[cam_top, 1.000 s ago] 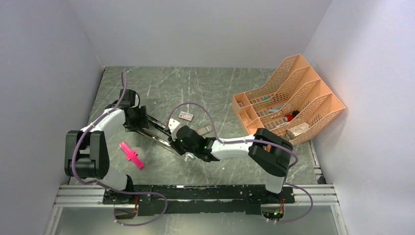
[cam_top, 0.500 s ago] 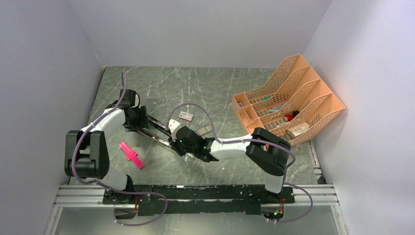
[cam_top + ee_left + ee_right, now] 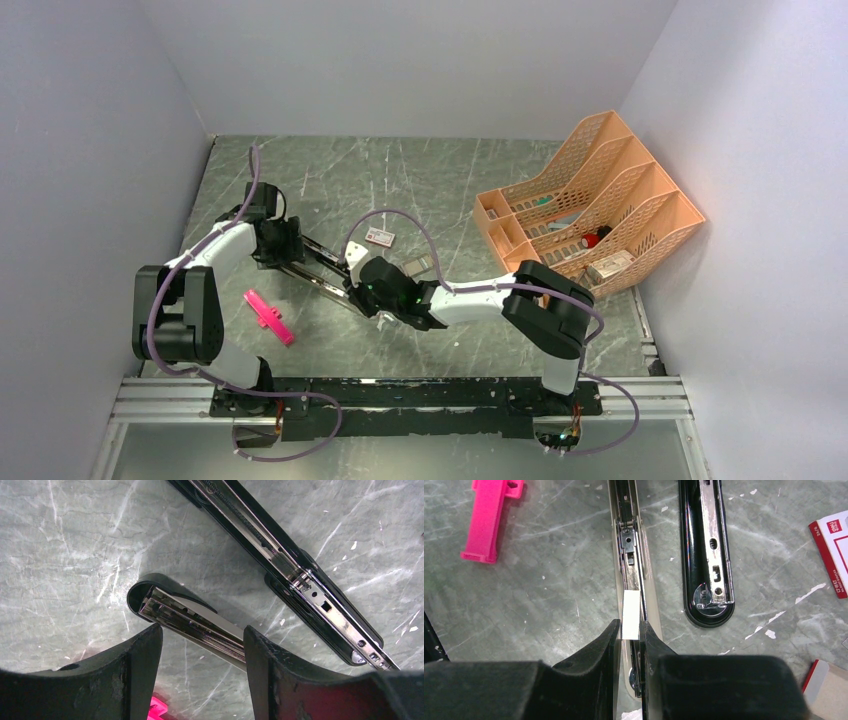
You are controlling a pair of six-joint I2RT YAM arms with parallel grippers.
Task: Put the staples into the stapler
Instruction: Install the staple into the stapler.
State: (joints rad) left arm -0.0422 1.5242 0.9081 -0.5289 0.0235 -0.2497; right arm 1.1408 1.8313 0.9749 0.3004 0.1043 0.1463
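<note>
1. You see the stapler (image 3: 705, 545) with its inner rail in bright chrome and its base in pale beige-grey.
2. The staples (image 3: 630, 615) show as a pale silvery-white strip.
3. Your table (image 3: 549, 595) is grey-green stone, patterned with white veins and flecks.
4. The cross-shaped piece (image 3: 491, 517) is hot pink.
5. The small box (image 3: 834, 550) carries a red-and-white label.
6. The file rack (image 3: 600, 165) is a peach-orange lattice, and the cables (image 3: 385, 212) are purple.
</note>
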